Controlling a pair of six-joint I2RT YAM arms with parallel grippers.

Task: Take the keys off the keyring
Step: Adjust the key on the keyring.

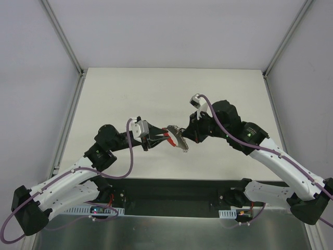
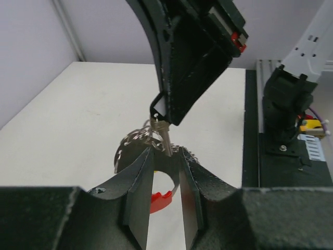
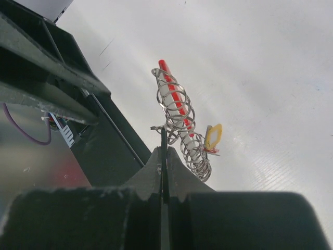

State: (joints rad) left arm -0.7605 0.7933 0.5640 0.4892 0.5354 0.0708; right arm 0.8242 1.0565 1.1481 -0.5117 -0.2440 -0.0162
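Right gripper [image 3: 164, 152]: my fingers are pressed flat together on the thin blade of one key [image 2: 165, 136], holding the whole bunch up off the table [image 1: 130, 88].
Left gripper [image 2: 166, 156]: my jaws stand a little apart, their tips close to the red piece, across from the right fingertips. I grip nothing that I can see.
Keyring [image 3: 179, 112]: in the air between my two grippers, its wire coils wound round a red plastic piece [image 2: 158, 200], with a small yellow tag [image 3: 213, 136] beside it.
Keys [image 1: 182, 146]: a jagged silvery bunch hanging at the ring.
Handling: light, hard, slick metal. The thin blades will likely twist or slip in a pinch, and the ring looks springy and free to swing.
Where to hold: I judge the red piece or the ring's wire best for my left, gripped flat across, so the key can be worked round the coil.
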